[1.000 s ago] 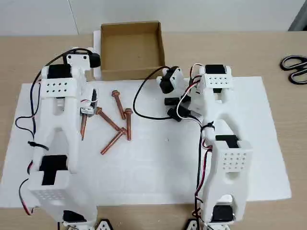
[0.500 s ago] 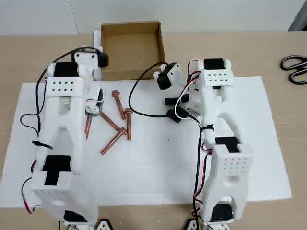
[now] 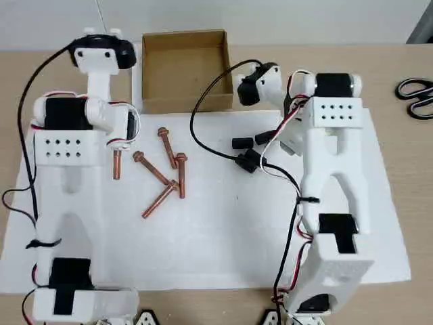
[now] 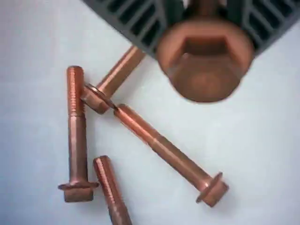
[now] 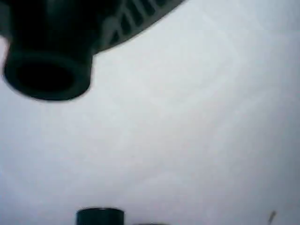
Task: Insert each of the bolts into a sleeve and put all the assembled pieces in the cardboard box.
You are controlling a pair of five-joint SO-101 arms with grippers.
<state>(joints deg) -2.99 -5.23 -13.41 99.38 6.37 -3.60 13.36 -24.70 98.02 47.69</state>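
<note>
High view: the step in hand, as I judge it, is mating one bolt with one sleeve above the surface. My left end effector (image 4: 205, 16) is clamped on a copper bolt (image 3: 117, 164), its head toward my wrist camera. It hangs at 9 o'clock of the four loose bolts (image 3: 154, 170) on the white sheet (image 3: 223, 237). My right end effector (image 5: 56, 23) is closed around a black sleeve (image 5: 47, 70), its bore end showing. To do it well: bring shank tip and bore onto one axis before pushing, keep both grips firm, feed slowly. The cardboard box (image 3: 183, 105) sits at 12 o'clock of the sheet.
</note>
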